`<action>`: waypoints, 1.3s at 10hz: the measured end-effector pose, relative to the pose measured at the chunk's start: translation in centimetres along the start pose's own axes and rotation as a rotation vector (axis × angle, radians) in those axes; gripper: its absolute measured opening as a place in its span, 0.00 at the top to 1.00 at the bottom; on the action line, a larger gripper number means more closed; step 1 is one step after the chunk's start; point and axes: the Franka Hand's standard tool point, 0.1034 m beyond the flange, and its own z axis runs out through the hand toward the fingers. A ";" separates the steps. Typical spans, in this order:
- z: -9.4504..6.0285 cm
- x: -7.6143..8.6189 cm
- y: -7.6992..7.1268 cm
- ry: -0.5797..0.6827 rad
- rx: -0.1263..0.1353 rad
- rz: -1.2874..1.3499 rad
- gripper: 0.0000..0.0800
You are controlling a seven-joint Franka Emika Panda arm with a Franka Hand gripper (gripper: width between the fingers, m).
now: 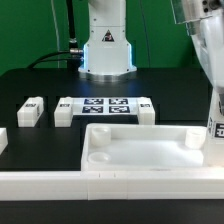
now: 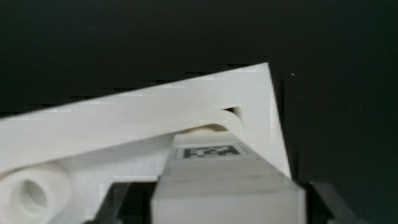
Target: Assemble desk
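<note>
Gripper (image 2: 217, 205) closed on a white square leg (image 2: 221, 178), tag toward the wrist camera. Leg upright at a corner socket (image 2: 221, 112) of the desk top (image 1: 135, 150), on the exterior view's right. Slab flat on the black counter (image 1: 40, 80), near the marker board (image 1: 105, 106). Seated or not: impossible to tell. Best to keep the leg vertical, centre over the socket, press down gently.

The gripper's (image 2: 221, 208) fingers (image 2: 125, 205), clamped on a desk leg (image 2: 228, 185), are cropped by the wrist view's edge. The leg's tag (image 2: 214, 153) is too blurred to read. Beside the desk slab (image 1: 150, 160), another leg (image 1: 2, 140) is cut off at the exterior view's left.
</note>
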 end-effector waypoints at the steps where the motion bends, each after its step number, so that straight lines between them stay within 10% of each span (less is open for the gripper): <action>1: 0.0 0.0 0.0 0.000 0.000 -0.006 0.63; 3: 0.1 -0.1 0.6 0.023 -0.044 -0.234 0.31; 5: 0.0 -0.3 0.7 0.043 -0.057 -0.549 0.21; 13: -0.8 0.5 -0.2 0.073 -0.124 -1.399 0.19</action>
